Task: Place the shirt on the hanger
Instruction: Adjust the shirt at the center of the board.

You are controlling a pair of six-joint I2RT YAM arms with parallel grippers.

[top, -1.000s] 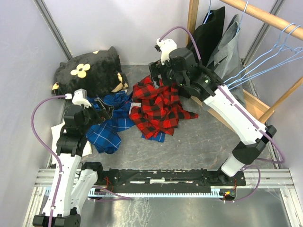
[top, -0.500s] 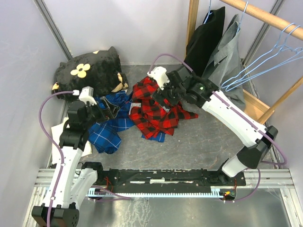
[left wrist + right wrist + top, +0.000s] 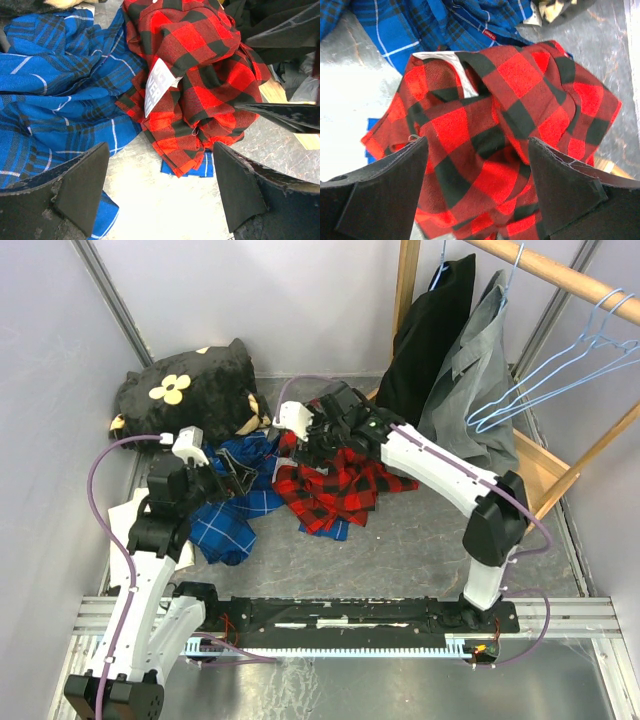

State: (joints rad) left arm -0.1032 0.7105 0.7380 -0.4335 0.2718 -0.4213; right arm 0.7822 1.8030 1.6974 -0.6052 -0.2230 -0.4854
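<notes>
The red-and-black plaid shirt lies crumpled on the grey floor, with a white printed patch showing in the left wrist view and the right wrist view. My right gripper is open and hovers just above the shirt's upper left part, its jaws either side of the cloth. My left gripper is open and empty over the blue plaid shirt, left of the red shirt. Several light-blue wire hangers hang from the wooden rail at the right.
A black cushion with a cream flower lies at the back left. A black garment and a grey one hang from the rail. The blue plaid shirt also shows in both wrist views. Walls close in left and back.
My right arm has swung left and down from the rail side to over the red shirt. My left gripper has edged slightly right over the blue shirt.
</notes>
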